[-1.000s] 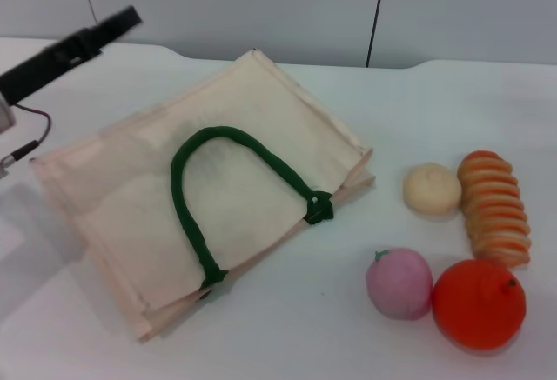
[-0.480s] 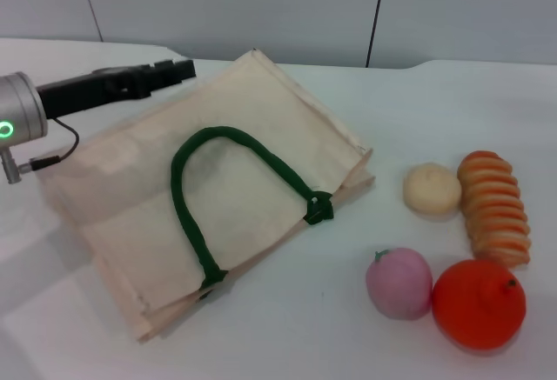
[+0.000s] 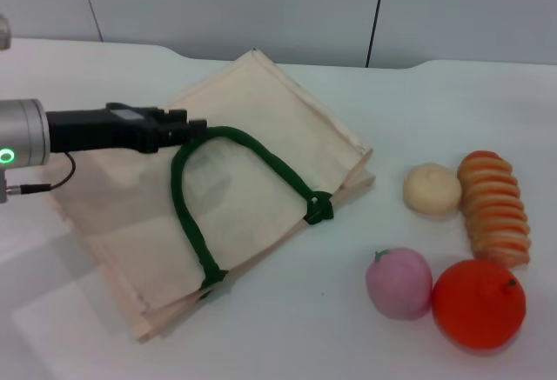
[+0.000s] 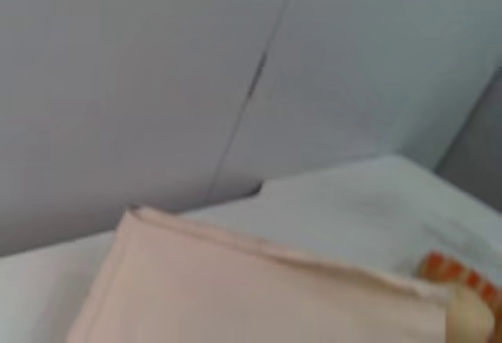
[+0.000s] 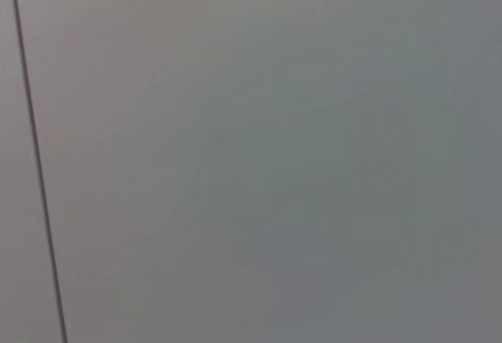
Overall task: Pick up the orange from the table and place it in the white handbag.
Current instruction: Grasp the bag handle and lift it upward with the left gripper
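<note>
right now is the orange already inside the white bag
No, in the head view the orange sits on the table beside the pink fruit, well apart from the flat white bag.

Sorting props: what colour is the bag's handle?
Dark green handle, clearest in the head view.

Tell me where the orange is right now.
In the head view the orange sits on the table at the robot's near right, touching the pink fruit and just below the ridged loaf.
</note>
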You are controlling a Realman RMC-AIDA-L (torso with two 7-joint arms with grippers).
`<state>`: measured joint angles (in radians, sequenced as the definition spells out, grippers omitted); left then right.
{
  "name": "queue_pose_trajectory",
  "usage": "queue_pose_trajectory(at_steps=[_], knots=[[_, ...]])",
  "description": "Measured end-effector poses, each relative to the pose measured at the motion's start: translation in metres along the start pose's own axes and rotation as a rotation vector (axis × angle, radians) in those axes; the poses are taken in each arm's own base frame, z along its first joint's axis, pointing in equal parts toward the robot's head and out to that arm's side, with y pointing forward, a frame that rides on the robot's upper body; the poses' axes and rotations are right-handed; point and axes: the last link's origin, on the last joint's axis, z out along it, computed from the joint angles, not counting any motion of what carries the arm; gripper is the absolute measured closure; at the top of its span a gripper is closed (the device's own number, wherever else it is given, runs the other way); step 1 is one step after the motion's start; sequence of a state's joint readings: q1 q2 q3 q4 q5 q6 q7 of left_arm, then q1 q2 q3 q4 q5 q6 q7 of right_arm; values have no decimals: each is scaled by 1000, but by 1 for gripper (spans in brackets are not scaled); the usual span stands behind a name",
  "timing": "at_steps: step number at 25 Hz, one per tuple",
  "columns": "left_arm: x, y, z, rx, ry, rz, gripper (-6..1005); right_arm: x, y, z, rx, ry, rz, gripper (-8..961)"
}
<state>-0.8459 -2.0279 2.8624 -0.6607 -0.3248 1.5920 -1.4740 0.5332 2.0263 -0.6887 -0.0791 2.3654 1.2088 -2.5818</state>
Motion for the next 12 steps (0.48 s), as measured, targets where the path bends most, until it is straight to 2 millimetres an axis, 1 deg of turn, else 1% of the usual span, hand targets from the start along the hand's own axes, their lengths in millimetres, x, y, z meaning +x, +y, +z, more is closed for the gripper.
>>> queue_pose_trajectory(at_steps=[3,9,12], knots=[[3,0,-4,1,-49,33,501,1,-1,0,4,5,-1,119],[10,2,-21,-2,-112,76,501,1,-1,0,4,5,-1,119],[9,3,-23,0,-180,93,501,1,-1,0,4,5,-1,119]])
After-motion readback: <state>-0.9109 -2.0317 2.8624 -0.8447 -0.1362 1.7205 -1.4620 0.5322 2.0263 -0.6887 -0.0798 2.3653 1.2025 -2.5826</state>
